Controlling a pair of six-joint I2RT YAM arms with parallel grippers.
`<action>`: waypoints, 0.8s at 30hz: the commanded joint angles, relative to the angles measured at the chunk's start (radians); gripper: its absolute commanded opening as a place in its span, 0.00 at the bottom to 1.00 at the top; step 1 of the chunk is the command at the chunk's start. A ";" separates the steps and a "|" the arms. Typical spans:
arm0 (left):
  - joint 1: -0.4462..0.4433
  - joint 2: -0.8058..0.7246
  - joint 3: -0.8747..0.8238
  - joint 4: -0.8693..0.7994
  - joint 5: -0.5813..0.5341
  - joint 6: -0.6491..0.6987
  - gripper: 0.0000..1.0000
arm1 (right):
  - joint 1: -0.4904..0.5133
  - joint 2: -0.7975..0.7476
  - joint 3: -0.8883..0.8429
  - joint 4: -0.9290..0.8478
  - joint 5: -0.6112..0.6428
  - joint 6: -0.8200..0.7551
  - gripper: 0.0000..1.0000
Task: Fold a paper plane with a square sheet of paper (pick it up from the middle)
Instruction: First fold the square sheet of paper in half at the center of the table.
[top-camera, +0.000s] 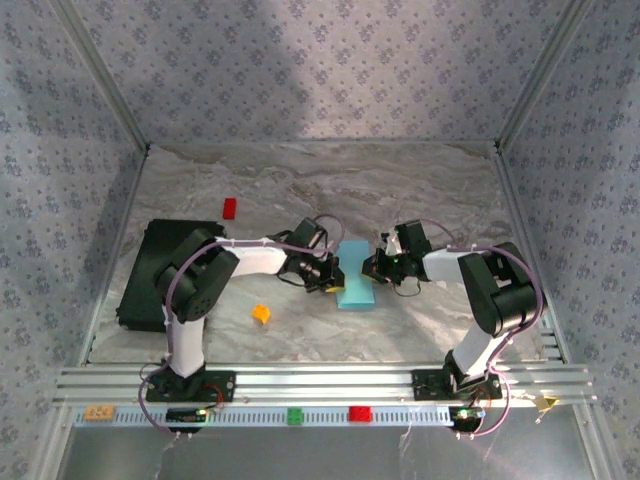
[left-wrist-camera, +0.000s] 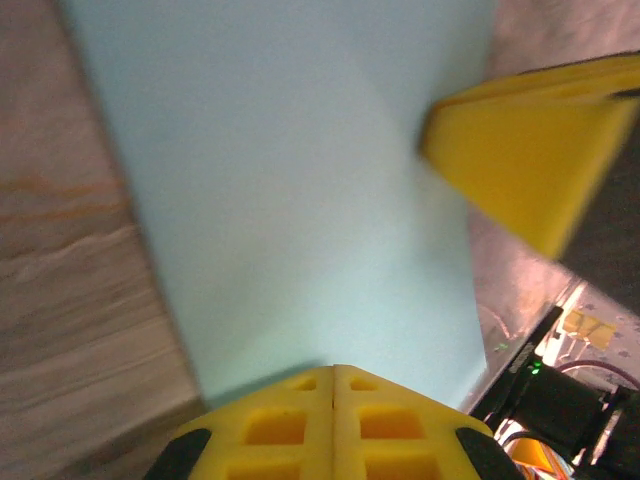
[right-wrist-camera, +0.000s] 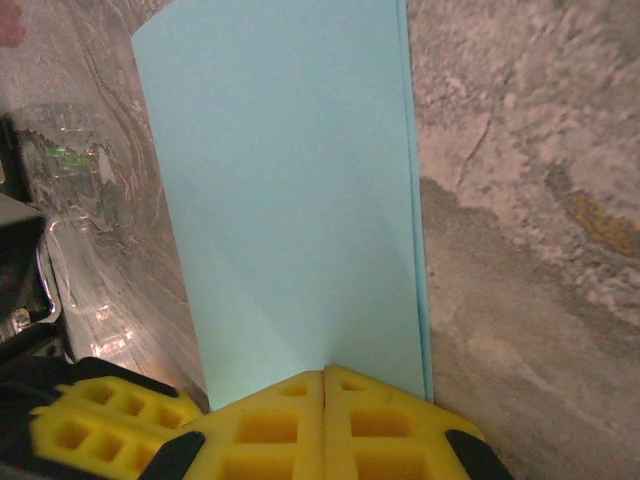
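The square sheet of paper (top-camera: 357, 273) lies flat on the bench (top-camera: 330, 180) as a narrow folded rectangle, and the right wrist view shows a doubled edge along one long side. The left claw (top-camera: 332, 278) sits at the sheet's left side and the right claw (top-camera: 376, 268) at its right side. Both are fully closed with tips together, set at the paper's edge. I cannot tell whether either has a layer nipped between its tips.

The main risk is slip. The paper is thin and the marbled bench looks smooth, so an uneven push from one side would likely skew the sheet and set the next crease crooked. Closed tips dragged across it could catch the loose upper layer and spring the fold open, or crumple it. The claws also face each other closely across the sheet — an inward move could knock them together. The orange block (top-camera: 261, 313), well to the sheet's left, looks too far off to interfere.
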 joint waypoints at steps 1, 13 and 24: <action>0.000 0.006 -0.048 -0.021 -0.004 0.033 0.02 | -0.003 0.052 -0.060 -0.174 0.156 -0.028 0.00; -0.013 -0.094 -0.050 -0.055 -0.029 0.069 0.02 | -0.002 0.056 -0.061 -0.171 0.158 -0.026 0.00; -0.029 -0.053 -0.029 0.053 0.033 -0.024 0.03 | -0.003 0.057 -0.062 -0.167 0.156 -0.024 0.00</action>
